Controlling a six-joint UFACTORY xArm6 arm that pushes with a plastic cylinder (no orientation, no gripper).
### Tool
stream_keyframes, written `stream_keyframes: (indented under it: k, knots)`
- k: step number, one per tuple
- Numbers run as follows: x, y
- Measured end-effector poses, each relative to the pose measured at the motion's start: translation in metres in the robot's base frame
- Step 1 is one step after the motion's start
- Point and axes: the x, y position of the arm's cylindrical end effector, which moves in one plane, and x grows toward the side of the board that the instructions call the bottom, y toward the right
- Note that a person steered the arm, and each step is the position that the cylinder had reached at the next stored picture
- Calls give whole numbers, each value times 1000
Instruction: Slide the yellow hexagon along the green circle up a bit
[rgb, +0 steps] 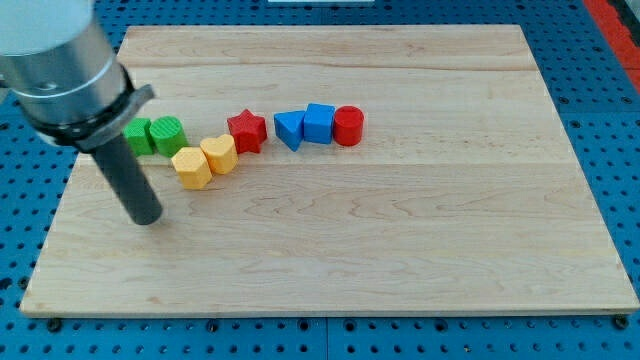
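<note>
A yellow hexagon (192, 167) lies on the wooden board, just below and right of a green circle (168, 135). A second yellow block (219, 153) touches the hexagon's upper right side. A green block (138, 135), partly hidden by the arm, sits left of the green circle. My tip (146, 217) rests on the board below and left of the yellow hexagon, apart from it.
A red star (246, 130) sits right of the yellow blocks. Further right stand a blue triangle-like block (289, 128), a blue block (319, 123) and a red cylinder (348, 125) in a row. The board's left edge (60, 205) is near the tip.
</note>
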Motion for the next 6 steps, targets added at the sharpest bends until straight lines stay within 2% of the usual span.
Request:
stream_keyframes:
  k: [1, 3, 6]
  knots:
    - [-19, 23]
    - [-72, 18]
    - [-67, 35]
